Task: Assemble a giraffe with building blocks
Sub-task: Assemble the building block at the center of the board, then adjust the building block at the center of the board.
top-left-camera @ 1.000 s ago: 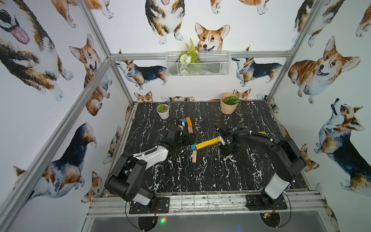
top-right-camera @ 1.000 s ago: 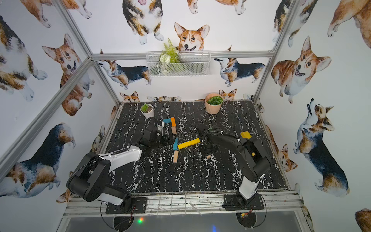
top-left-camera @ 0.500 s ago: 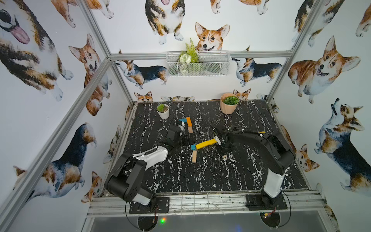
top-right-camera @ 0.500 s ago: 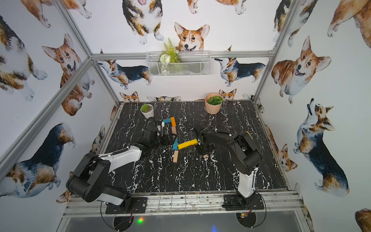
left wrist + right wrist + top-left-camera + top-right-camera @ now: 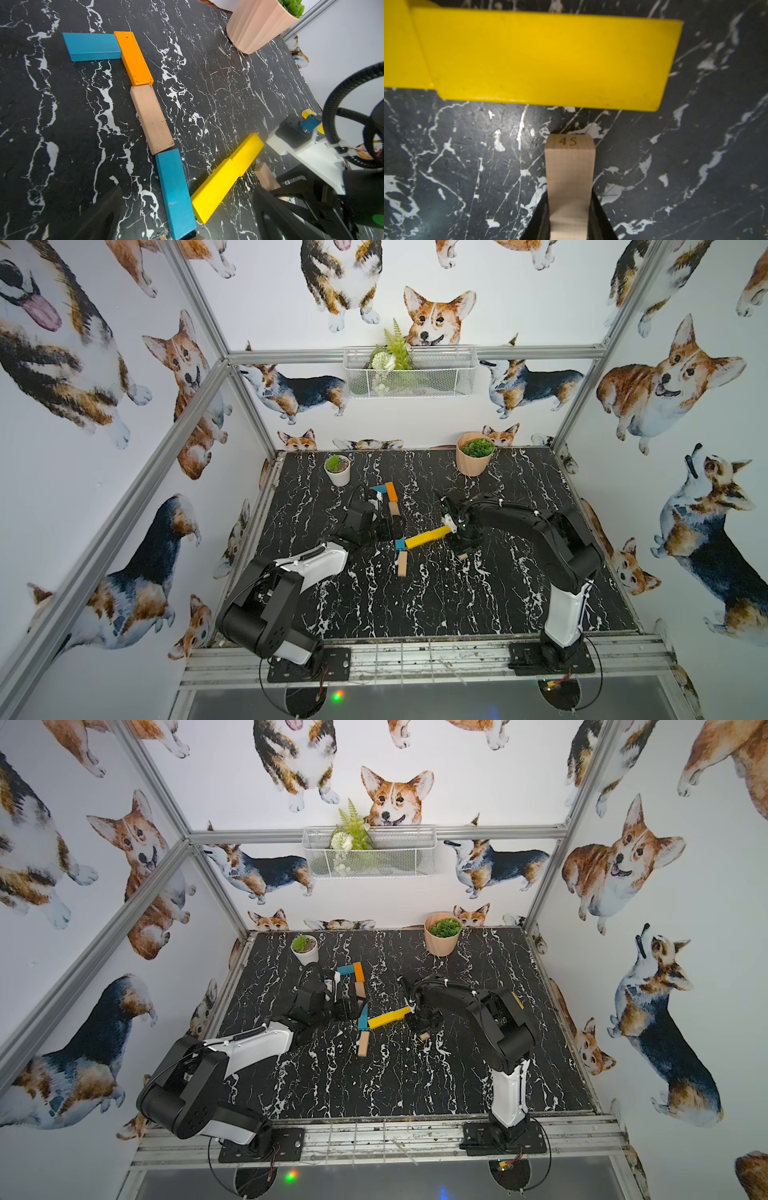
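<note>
Your giraffe (image 5: 388, 1017) lies flat near the middle of the black marbled tabletop (image 5: 457, 605). A teal head bar (image 5: 91, 46) juts sideways from the top of the neck, its end against an orange bar (image 5: 134, 58). Below that, end to end, run a tan bar (image 5: 152, 119) and a lower teal bar (image 5: 175, 193), and the line bends slightly at each joint. Two yellow bars (image 5: 214, 193) make the body. They sit end to end, a little out of line with each other, and the one nearer the neck touches the lower teal bar's side and slants away from it. One tan leg (image 5: 402, 563) lies flat just below that corner.

Your right claw (image 5: 569, 207) is closed on the other tan leg (image 5: 570, 166), gripping its narrow sides. The free end, marked 45, points at the long side of the outer yellow bar (image 5: 550, 58), with a strip of bare marble between them. Your left claw (image 5: 392, 527) is spread wide with nothing in it and sits over the lower neck.

At the back of the tabletop, a small white pot (image 5: 338, 477) holds a green succulent (image 5: 332, 463), and a ribbed peach pot (image 5: 471, 464) holds a leafy green plant (image 5: 478, 447). On the back wall, a white wire basket (image 5: 436, 381) holds a fern (image 5: 397, 344) and white flowers (image 5: 380, 362).
</note>
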You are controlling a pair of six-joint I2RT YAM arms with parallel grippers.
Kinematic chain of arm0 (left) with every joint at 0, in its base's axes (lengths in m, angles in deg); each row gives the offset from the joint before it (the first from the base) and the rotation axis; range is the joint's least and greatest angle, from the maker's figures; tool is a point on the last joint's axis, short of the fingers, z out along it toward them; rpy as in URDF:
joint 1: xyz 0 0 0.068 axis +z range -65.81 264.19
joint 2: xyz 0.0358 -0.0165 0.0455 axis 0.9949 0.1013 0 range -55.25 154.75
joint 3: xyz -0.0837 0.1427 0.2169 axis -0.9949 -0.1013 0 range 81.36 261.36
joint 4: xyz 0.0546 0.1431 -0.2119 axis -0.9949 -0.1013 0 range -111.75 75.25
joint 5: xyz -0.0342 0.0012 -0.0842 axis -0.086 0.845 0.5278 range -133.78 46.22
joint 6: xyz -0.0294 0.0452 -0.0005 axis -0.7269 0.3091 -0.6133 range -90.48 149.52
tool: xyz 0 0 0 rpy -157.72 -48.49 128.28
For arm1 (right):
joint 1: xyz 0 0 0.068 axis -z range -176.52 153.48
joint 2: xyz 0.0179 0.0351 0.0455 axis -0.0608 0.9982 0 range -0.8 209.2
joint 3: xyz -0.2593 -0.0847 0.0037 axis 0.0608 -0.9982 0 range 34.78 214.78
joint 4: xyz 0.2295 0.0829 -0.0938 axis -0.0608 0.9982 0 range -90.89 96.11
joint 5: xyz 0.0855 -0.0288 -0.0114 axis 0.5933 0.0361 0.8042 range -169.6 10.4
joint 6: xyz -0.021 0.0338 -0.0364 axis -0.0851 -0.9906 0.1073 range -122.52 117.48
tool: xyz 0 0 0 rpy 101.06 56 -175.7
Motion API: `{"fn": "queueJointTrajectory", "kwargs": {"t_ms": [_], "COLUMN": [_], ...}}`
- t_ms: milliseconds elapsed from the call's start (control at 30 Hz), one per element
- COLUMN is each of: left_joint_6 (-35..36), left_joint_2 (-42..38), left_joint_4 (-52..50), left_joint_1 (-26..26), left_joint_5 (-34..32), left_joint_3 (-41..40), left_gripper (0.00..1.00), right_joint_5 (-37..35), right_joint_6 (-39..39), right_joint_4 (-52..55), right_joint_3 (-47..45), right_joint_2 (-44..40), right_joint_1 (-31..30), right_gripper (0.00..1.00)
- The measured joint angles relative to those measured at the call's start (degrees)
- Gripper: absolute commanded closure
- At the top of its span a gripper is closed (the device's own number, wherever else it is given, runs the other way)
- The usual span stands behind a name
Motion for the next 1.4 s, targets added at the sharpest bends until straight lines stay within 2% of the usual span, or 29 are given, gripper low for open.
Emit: {"fn": "queueJointTrajectory", "kwargs": {"t_ms": [500, 600, 667, 733, 767, 867, 1033, 1133, 1200, 1400], "left_joint_6": [0.02, 0.02, 0.02, 0.02, 0.07, 0.44, 1.36, 1.36, 0.98, -7.06], "left_joint_2": [0.15, 0.26, 0.26, 0.26, 0.22, -0.15, -0.98, -1.4, -1.64, -5.07], "left_joint_4": [0.04, 0.04, 0.07, 0.04, 0.04, 0.02, -0.66, -0.9, -2.73, -5.25], "left_joint_1": [-0.04, -0.04, -0.04, -0.04, -0.07, -0.09, -0.09, -0.11, -0.09, -0.9], "left_joint_5": [0.0, 0.0, 0.0, 0.02, 0.02, -0.33, -2.05, -2.54, -2.73, -0.74], "left_joint_3": [0.0, 0.0, 0.02, 0.02, 0.02, -0.02, 0.0, 0.02, 0.55, -0.83], "left_gripper": [0.0, 0.0, 0.0, 0.0, 0.0, 0.0, 0.0, 0.0, 0.0, 0.0], "right_joint_5": [-0.24, -0.39, -1.09, -1.42, -1.53, -3.04, -3.96, -2.12, -1.11, 2.19], "right_joint_6": [1.27, 1.38, 1.31, 1.2, 1.11, 0.46, -2.01, -3.91, -5.38, -11.93], "right_joint_4": [0.74, 0.66, 0.22, -0.48, -0.66, -1.03, -1.9, -2.86, -4.37, -12.87], "right_joint_3": [2.08, 2.08, 2.03, 1.92, 1.92, 2.03, 1.46, 0.44, -0.28, -4.9], "right_joint_2": [1.27, 1.11, 0.83, 0.17, -0.35, -2.95, -8.02, -10.64, -11.96, -15.41], "right_joint_1": [0.44, 0.44, 0.44, 0.44, 0.44, 0.37, 0.37, 1.51, 3.48, 12.2], "right_gripper": [0.77, 0.6, 0.53, 0.4, 0.38, 0.23, 0.2, 0.18, 0.18, 0.18]}}
